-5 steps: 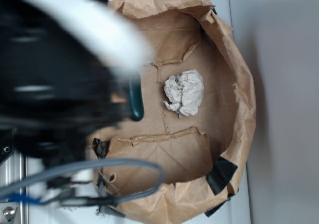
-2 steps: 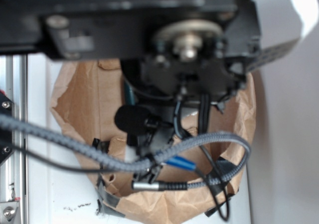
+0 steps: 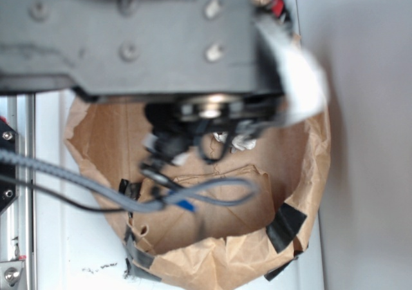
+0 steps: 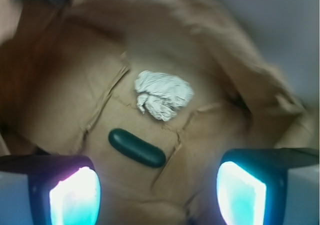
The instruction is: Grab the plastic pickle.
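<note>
Wrist view: plastic pickle [image 4: 136,147] lying flat on the floor of the brown paper bag [image 4: 65,100], just ahead of the gripper [image 4: 157,192] and a little left of the midline between the fingers. Long axis running diagonally, upper-left to lower-right, so not square to the jaw gap. Probably needs a small shift left plus some wrist rotation before descending, judging from this angle.

Gripper wide open, holding nothing, touching nothing. Both fingertips [image 4: 75,195] lit at the bottom of the wrist view, well apart, pickle clear of each.

Crumpled paper wad [image 4: 163,95] sitting farther in, just beyond the pickle's right end, close but apparently not touching. Risk of snagging it if overshooting.

Exterior view: arm body blocking most of the bag [image 3: 302,174]; pickle not visible there, only a sliver of white wad under the arm.
</note>
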Available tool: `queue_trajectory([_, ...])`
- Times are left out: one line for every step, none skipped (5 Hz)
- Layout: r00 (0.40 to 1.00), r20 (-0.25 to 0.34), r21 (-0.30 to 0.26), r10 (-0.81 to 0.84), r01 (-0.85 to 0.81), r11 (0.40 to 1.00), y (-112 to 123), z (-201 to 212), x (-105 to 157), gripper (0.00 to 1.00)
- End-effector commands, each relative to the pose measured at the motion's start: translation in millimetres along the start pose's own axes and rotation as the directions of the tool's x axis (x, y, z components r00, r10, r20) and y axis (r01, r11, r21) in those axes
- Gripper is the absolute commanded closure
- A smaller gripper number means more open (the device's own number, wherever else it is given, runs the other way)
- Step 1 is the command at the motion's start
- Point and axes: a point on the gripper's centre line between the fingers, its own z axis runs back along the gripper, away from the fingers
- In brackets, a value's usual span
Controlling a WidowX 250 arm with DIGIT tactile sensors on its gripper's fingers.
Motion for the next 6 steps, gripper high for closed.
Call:
queue_trajectory([0.893,0.139,0.098,-0.429,0.418,0.903,5,-41,3,0.0])
queue_trajectory([0.899,0.112,0.104,-0.424,0.414,0.904,9,-69,11,0.0])
queue_trajectory([0.877,0.092,0.079,-0.472,0.466,0.881,-2,-89,18,0.0])
queue_trajectory([0.848,0.067,0.029,-0.525,0.525,0.851,-15,-111,20,0.0])
queue_trajectory([0.841,0.039,0.036,-0.539,0.538,0.842,-23,-121,25,0.29])
queue_trajectory([0.853,0.043,0.033,-0.52,0.519,0.854,-31,-118,22,1.0])
